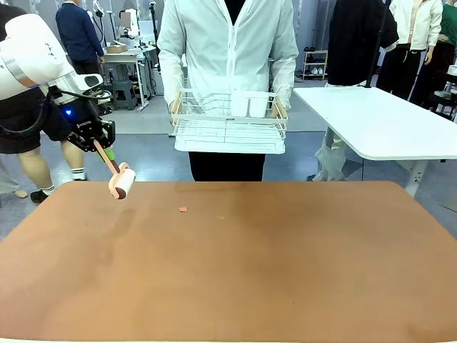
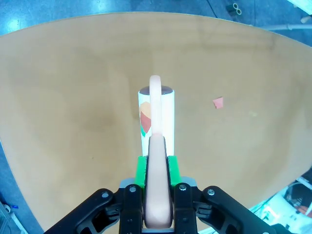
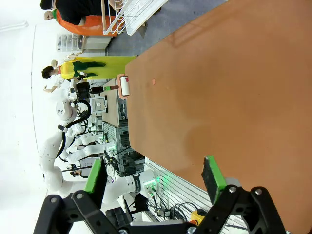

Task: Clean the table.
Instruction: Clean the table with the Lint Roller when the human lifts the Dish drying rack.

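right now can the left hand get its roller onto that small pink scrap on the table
Probably yes: the left hand is shut on the lint roller, and only bare table lies between the roller and the pink scrap.

readable text: none | wire basket (image 1: 214, 127): small dark mark on rim, too small to read
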